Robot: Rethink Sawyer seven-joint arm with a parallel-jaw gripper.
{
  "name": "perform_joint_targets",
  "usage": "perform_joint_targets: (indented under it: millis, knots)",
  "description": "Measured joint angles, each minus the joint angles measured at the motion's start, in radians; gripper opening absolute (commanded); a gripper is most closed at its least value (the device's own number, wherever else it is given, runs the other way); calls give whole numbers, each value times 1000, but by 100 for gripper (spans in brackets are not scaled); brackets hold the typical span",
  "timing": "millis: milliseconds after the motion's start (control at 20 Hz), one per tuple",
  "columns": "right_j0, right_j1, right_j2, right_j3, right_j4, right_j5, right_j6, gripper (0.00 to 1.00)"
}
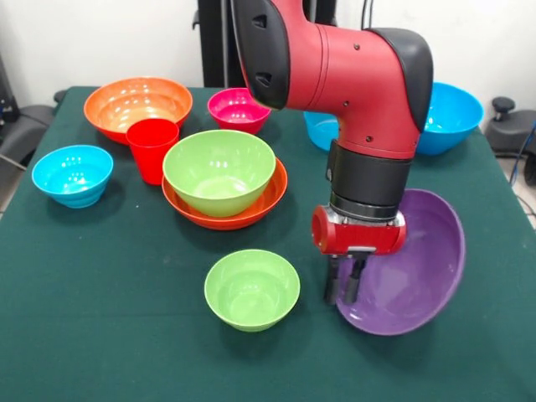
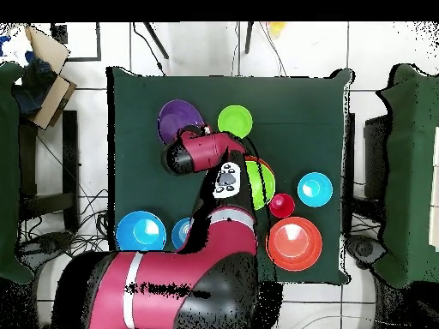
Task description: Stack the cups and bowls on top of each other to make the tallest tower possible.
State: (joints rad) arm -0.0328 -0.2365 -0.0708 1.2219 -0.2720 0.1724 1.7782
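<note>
gripping purple bowl [image 1: 414, 268], hand [image 1: 344, 289] closed

The red and black arm [image 1: 352, 75] bends down from above, wrist tilted. The gripper [image 1: 345, 289] points down at a slant, its two dark fingers [image 1: 332, 283] close together.

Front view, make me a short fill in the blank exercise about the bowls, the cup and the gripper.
1. The gripper is at the rim of the tilted ____ bowl.
2. One green bowl sits nested inside a wide ____ bowl.
3. The red cup stands ____, mouth up.
4. The other green bowl sits ____ on the table, nested in nothing.

Missing words: purple; orange; upright; alone
</note>
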Motion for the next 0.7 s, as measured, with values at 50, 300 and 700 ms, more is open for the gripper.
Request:
perform_joint_targets:
  millis: [50,300,700]
  knots:
    - [0,-1,-1,0,2,0,0,100]
    - [0,-19,-1,4,4,0,0,100]
    - [-15,-109,10,38,19,55,0,100]
